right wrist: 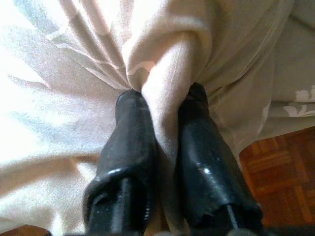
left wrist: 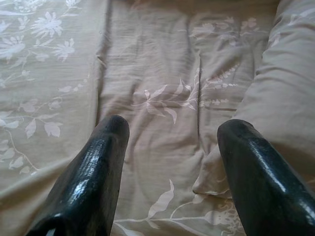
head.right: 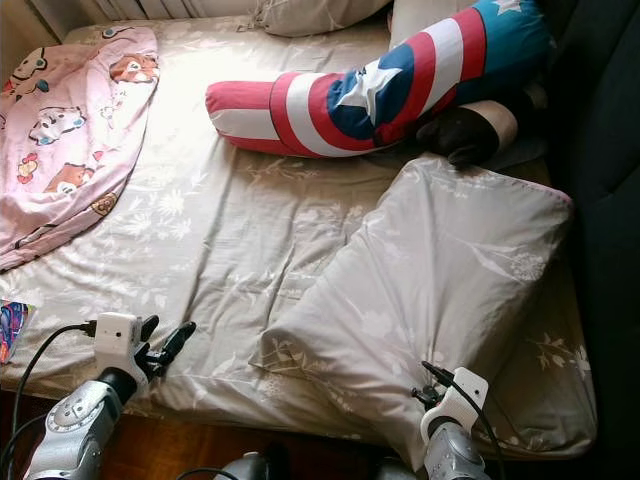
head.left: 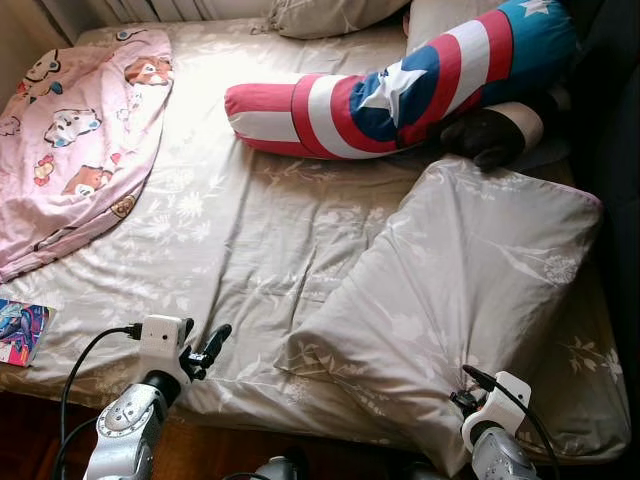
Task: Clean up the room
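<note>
Bedding is lying untidy across the bed in the left eye view: a beige pillow is sitting crooked near the foot on the robot's right, its near corner hanging toward the edge, while a long star-and-stripe bolster is lying across the head end, touching a dark plush toy. A pink cartoon blanket is bunching at the far left, and a colourful book is resting at the bed's left edge. The left end effector is hovering over the sheet near the foot, well apart from the pillow; the right end effector is meeting the pillow's near corner. The right eye view is showing the same layout, with another beige pillow lying at the head. In the left wrist view the two black fingers are standing wide apart above the flowered sheet, holding nothing, with the pillow's edge just beside one of them. In the right wrist view the fingers are pinching a gathered fold of the pillow's cover between them, with wooden floor showing beyond. Judging from all this, the tidying is looking barely begun: the pillow is gripped but not yet set at the head, and the blanket, bolster, toy and book are all looking like they need straightening or putting away.
</note>
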Robot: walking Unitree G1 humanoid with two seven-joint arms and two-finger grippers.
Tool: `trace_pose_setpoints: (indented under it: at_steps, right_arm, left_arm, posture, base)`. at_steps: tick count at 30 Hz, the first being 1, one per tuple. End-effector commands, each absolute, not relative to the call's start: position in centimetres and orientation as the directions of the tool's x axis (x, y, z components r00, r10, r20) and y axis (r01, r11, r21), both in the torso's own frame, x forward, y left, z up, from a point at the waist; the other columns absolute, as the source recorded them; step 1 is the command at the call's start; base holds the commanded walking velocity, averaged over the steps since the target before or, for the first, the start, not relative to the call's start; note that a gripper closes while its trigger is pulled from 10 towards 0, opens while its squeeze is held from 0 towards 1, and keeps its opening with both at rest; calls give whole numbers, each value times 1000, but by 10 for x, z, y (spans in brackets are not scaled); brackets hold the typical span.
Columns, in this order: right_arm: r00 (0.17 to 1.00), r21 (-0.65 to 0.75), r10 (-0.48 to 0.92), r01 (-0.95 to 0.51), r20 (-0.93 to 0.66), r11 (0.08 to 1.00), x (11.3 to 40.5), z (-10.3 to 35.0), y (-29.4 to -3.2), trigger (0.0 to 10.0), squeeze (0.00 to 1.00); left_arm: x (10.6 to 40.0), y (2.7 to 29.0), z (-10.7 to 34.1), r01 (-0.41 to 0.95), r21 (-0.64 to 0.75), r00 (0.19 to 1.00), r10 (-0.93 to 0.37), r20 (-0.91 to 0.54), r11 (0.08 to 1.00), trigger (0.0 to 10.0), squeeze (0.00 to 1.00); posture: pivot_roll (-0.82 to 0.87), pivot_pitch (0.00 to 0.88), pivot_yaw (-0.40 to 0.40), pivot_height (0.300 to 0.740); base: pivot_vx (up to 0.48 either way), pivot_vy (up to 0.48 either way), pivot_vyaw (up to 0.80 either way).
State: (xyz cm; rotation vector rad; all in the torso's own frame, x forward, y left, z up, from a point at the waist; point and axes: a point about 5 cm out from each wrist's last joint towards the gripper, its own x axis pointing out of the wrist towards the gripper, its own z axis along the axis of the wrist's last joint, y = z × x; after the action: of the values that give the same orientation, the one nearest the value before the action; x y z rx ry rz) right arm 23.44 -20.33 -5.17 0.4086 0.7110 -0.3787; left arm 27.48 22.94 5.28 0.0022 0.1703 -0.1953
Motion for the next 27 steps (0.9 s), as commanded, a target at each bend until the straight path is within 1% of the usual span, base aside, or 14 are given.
trace_pose_setpoints:
  at_steps: [1,6,9,10,12,14,15,16,18,19,21,24,25,27]
  right_arm:
    - [603,176,-199,505,-772,845,208,-70,-199,0,0]
    - [648,108,-261,472,-715,875,223,-58,-210,0,0]
    - [675,87,-297,473,-676,877,232,-50,-216,0,0]
    - [688,136,-327,527,-648,839,239,-43,-222,0,0]
    - [693,161,-344,553,-634,818,243,-39,-225,0,0]
    - [719,124,-398,554,-570,823,252,-27,-234,0,0]
    - [719,124,-398,554,-570,823,252,-27,-234,0,0]
    - [729,96,-452,572,-514,814,257,-17,-245,0,0]
    - [711,82,-524,626,-470,776,257,-9,-261,0,0]
    - [711,82,-524,626,-470,776,257,-9,-261,0,0]
    - [663,42,-634,704,-398,709,255,8,-292,0,0]
    - [635,13,-692,740,-343,672,253,20,-312,0,0]
    - [606,-10,-735,769,-304,639,249,29,-328,0,0]
    - [566,-34,-776,802,-277,597,244,38,-346,0,0]
  left_arm:
    - [269,233,43,165,-41,965,-170,-201,985,10000,0]
    - [273,225,39,165,-60,964,-174,-203,984,10000,0]
    - [277,221,38,162,-70,964,-173,-201,984,10000,0]
    - [280,219,38,159,-78,965,-171,-197,984,10000,0]
    - [283,217,38,156,-82,966,-170,-195,984,10000,0]
    - [287,214,39,150,-92,968,-165,-190,984,10000,0]
    - [287,214,39,150,-92,968,-165,-190,984,10000,0]
    - [289,212,38,152,-92,967,-167,-190,984,10000,0]
    - [291,211,38,156,-87,966,-171,-192,984,10000,0]
    - [291,211,38,156,-87,966,-171,-192,984,10000,0]
    - [292,212,38,152,-88,967,-166,-191,984,10000,0]
    - [292,213,37,145,-88,968,-160,-193,985,10000,0]
    - [291,214,36,144,-89,968,-159,-194,986,10000,0]
    - [291,214,34,142,-89,968,-157,-195,986,10000,0]
  posture:
    - [69,242,125,740]
    - [29,208,101,740]
    - [8,192,89,740]
    - [-3,184,83,740]
    - [-10,180,79,740]
    - [-31,167,71,740]
    - [-31,167,71,740]
    - [-40,164,68,740]
    - [-49,159,64,740]
    - [-49,159,64,740]
    - [-56,159,57,740]
    - [-62,163,53,740]
    - [-70,163,48,740]
    - [-74,165,45,740]
  base:
    - [0,0,0]
    - [0,0,0]
    - [0,0,0]
    - [0,0,0]
    - [0,0,0]
    - [0,0,0]
    - [0,0,0]
    - [0,0,0]
    - [0,0,0]
    - [0,0,0]
    - [0,0,0]
    - [0,0,0]
    - [0,0,0]
    - [0,0,0]
